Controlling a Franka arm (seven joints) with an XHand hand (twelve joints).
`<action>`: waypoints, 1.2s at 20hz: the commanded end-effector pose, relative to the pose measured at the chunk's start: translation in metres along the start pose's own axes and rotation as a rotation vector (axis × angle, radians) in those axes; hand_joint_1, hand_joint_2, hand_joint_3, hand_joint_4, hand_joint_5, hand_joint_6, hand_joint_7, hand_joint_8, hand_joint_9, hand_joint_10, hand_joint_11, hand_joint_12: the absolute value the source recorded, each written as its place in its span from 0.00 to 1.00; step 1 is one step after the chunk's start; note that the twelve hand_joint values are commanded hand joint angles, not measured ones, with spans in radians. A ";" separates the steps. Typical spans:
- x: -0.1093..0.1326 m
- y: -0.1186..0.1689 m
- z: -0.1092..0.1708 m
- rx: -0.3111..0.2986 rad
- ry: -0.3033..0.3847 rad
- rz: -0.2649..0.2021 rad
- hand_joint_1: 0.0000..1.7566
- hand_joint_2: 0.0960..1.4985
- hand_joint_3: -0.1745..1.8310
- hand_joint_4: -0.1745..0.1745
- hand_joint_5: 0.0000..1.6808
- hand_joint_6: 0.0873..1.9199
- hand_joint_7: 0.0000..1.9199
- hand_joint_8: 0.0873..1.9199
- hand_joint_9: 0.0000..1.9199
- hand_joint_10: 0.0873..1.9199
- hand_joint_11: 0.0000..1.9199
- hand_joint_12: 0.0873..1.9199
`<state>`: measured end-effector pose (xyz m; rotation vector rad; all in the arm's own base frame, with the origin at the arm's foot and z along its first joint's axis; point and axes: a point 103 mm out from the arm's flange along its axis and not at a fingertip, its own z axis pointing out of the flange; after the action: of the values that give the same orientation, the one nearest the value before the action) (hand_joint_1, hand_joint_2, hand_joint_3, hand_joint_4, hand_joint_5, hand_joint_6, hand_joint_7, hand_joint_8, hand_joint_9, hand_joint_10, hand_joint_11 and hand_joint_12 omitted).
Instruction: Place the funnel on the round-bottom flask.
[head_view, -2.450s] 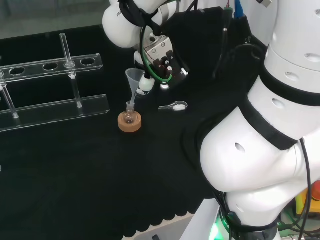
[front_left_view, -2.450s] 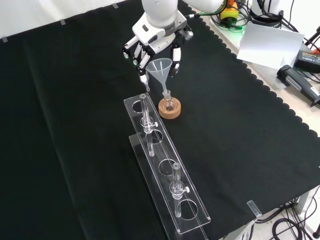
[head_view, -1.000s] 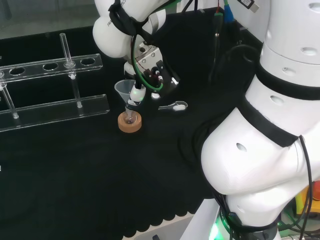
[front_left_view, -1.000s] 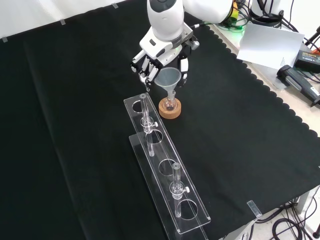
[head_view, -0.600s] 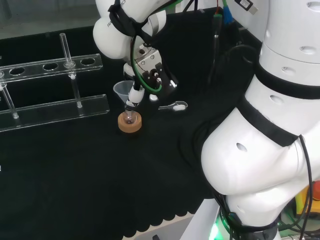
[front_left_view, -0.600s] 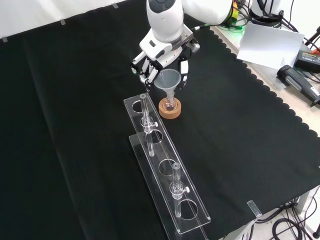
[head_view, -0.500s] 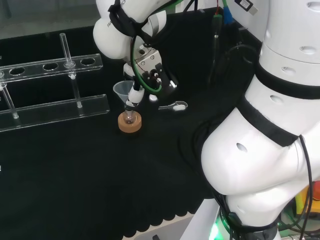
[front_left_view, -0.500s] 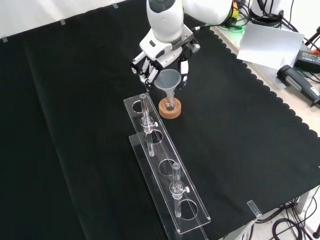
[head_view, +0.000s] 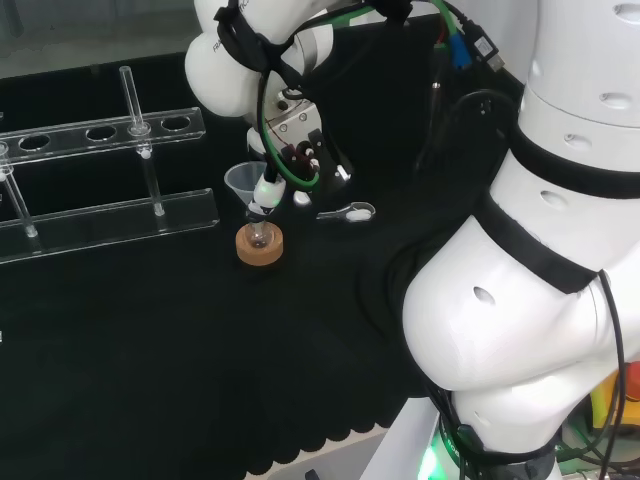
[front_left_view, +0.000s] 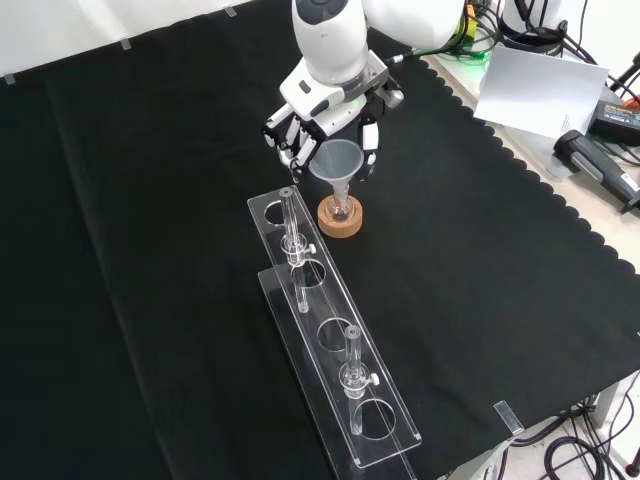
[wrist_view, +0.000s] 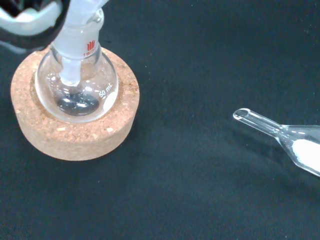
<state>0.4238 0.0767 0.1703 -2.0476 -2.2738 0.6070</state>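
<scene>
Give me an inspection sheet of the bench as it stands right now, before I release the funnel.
Surface: black cloth, flat, no spills seen.
Job's things: funnel upright, its stem down in the neck of the flask; flask sits in a cork ring.
Clutter: clear tube rack with two glass tubes; small glass scoop holding white powder, lying apart from the ring.
Hand: hand curled round the funnel's cone.
Cables: green and black cables along the wrist, off the glassware.
Surroundings: paper and devices past the cloth's edge.
</scene>
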 end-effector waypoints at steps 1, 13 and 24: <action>-0.001 -0.002 0.003 0.020 0.004 -0.015 0.44 0.31 0.38 0.67 0.41 0.19 0.61 0.00 0.45 0.10 0.00 0.66; 0.005 -0.007 -0.003 0.061 0.016 -0.052 0.28 0.37 0.17 0.44 0.14 0.00 0.32 0.00 0.20 0.28 0.00 0.54; 0.001 -0.014 -0.025 0.048 0.040 -0.082 0.24 0.38 0.13 0.40 0.02 0.00 0.22 0.00 0.09 0.35 0.00 0.47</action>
<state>0.4175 0.0838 0.1855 -1.9315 -2.2784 0.6289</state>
